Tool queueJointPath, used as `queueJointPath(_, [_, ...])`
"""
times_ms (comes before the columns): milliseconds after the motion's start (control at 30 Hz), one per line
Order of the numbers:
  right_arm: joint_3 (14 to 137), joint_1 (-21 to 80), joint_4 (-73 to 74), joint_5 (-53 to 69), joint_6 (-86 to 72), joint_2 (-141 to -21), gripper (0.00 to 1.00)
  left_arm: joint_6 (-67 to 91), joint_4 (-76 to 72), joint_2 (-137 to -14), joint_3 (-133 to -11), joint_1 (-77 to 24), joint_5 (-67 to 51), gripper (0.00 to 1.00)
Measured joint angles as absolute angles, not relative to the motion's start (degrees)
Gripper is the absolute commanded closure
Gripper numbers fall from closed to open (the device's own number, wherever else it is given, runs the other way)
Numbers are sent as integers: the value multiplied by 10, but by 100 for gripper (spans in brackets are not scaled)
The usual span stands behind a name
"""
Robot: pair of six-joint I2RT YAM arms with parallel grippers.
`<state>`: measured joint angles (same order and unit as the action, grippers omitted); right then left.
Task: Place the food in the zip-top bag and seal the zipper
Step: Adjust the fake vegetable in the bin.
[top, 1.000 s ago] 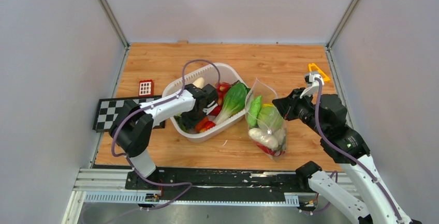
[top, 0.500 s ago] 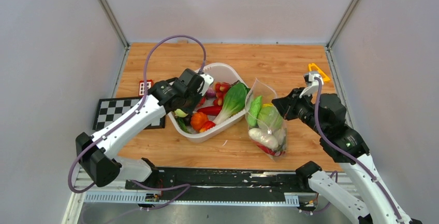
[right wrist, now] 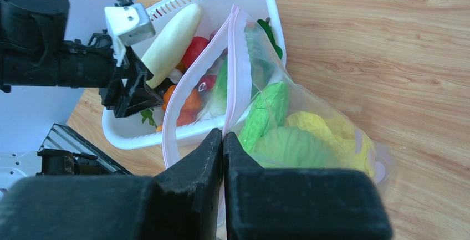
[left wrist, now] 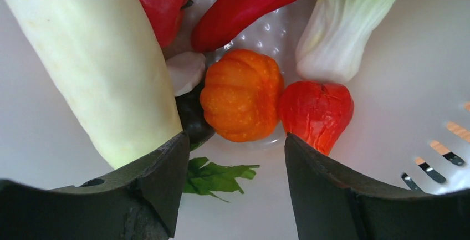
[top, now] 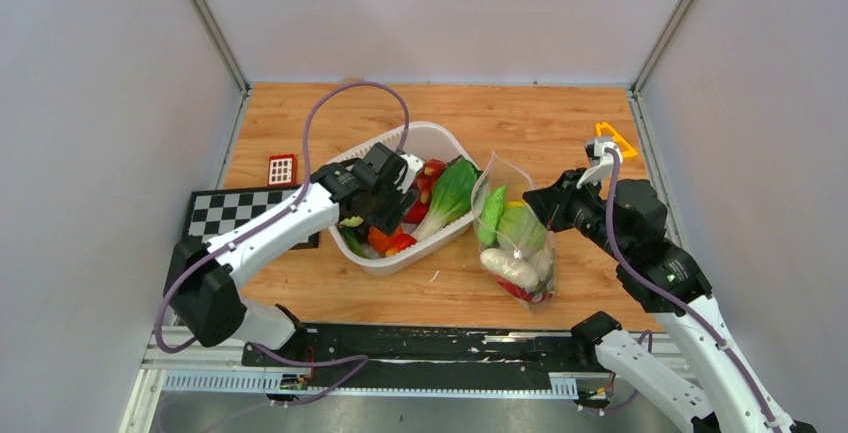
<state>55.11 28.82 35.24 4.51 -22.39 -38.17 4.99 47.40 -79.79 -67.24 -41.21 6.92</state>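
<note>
Zip-top bag point(top: 515, 238) is held upright beside the white tub point(top: 437, 134); the right gripper point(right wrist: 223, 136) is pinching its zipper point(right wrist: 231, 68) edge. The left gripper point(left wrist: 231, 154) is hovering inside the tub, open and empty.

A radish point(left wrist: 94, 57) and red piece point(left wrist: 316, 112) crowd the pumpkin point(left wrist: 242, 96).

The left arm point(top: 270, 233) stretches forward and to the right with its wrist tipped downward. The left gripper point(left wrist: 235, 159) has its jaws apart with nothing clasped between them. The right arm point(top: 660, 263) bends inward toward the left, forearm roughly level. The right gripper point(right wrist: 223, 140) has its fingers pressed together, pinching the bag point(right wrist: 260, 57) at its rim.
</note>
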Motion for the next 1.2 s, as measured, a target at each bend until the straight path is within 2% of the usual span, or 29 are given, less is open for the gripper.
queueJointPath(67, [551,288,352,45,-224,-382,94,54,470,-812,-669,-412,75,22])
queueJointPath(267, [551,288,352,46,-224,-382,94,62,461,-803,-659,-412,128,20])
queueJointPath(500, [551,288,352,46,-224,-383,94,76,438,-723,-637,-412,248,6])
queueJointPath(633, [551,288,352,46,-224,-383,94,81,436,-720,-637,-407,302,3])
queueJointPath(767, [551,288,352,47,-224,-383,94,85,435,-745,-632,-384,296,3])
queueJointPath(1067, [551,288,352,47,-224,-383,94,88,437,-827,-631,-354,264,11])
queueJointPath(1167, [551,288,352,48,-224,-383,94,88,433,-843,-631,-353,258,22])
queueJointPath(1200, [551,288,352,48,-224,-383,94,88,432,-847,-631,-352,256,31])
